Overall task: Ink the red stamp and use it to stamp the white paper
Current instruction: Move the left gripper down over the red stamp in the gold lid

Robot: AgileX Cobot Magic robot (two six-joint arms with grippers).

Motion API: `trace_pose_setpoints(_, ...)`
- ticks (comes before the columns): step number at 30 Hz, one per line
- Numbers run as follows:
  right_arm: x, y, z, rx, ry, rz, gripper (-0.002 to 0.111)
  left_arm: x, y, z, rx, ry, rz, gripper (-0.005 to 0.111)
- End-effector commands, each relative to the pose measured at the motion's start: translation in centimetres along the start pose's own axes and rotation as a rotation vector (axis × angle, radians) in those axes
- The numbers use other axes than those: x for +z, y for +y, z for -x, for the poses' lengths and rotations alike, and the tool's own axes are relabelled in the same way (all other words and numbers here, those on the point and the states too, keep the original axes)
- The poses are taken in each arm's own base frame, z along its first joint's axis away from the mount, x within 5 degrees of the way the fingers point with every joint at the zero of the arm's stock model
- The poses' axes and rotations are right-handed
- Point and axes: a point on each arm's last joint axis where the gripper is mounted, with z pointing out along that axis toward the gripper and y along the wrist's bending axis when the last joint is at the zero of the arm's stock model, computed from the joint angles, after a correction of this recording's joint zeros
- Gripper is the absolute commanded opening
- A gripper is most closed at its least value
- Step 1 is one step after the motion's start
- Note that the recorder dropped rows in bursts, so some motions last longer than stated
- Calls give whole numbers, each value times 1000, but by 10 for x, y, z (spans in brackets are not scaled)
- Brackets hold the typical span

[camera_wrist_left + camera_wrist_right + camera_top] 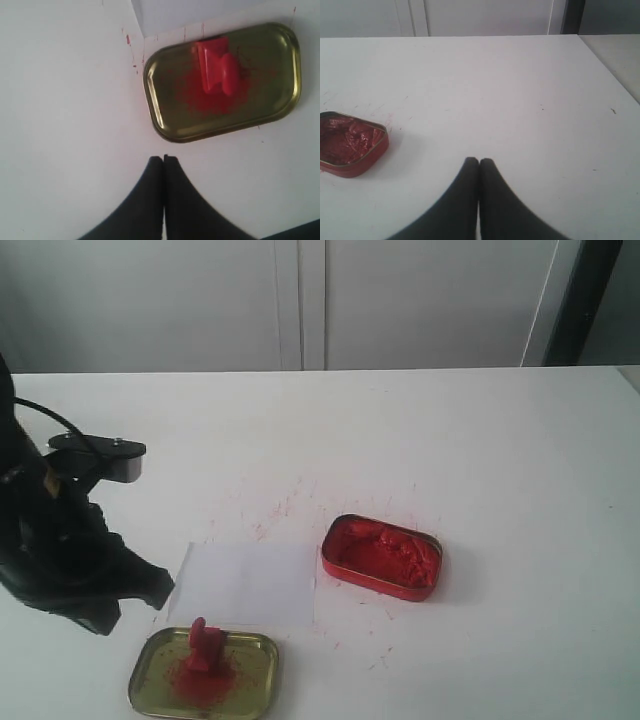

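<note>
The red stamp (205, 644) (216, 66) lies in the gold tin lid (258, 688) (272, 105), on a patch of red powder. The white paper (245, 584) (190, 12) lies flat just behind the lid. My left gripper (163, 158) is shut and empty, over bare table a short way from the lid's rim; in the exterior view its arm (70, 560) stands left of the lid. My right gripper (479, 160) is shut with nothing in it, held high, well to the right of the red tin of paste (381, 557) (347, 145); it is out of the exterior view.
Red specks and smears mark the white table (480, 440) behind the paper and around the open tin. The table's right edge (607, 65) shows in the right wrist view. Grey cabinet doors (300, 300) stand behind the table.
</note>
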Motion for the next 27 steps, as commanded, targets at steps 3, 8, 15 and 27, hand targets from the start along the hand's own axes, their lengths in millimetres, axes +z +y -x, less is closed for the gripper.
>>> trace_pose_setpoints(3,0,0,0,4,-15,0,0,6,-19,12,0,20,25,0)
trace_pose_setpoints(8,0,0,0,4,-15,0,0,13,-38,23,0,6,22,0)
trace_pose_setpoints(15,0,0,0,4,-15,0,0,27,-56,30,-16,-28,28,0)
trace_pose_setpoints(27,0,0,0,4,-15,0,0,41,-55,33,-22,1,64,21)
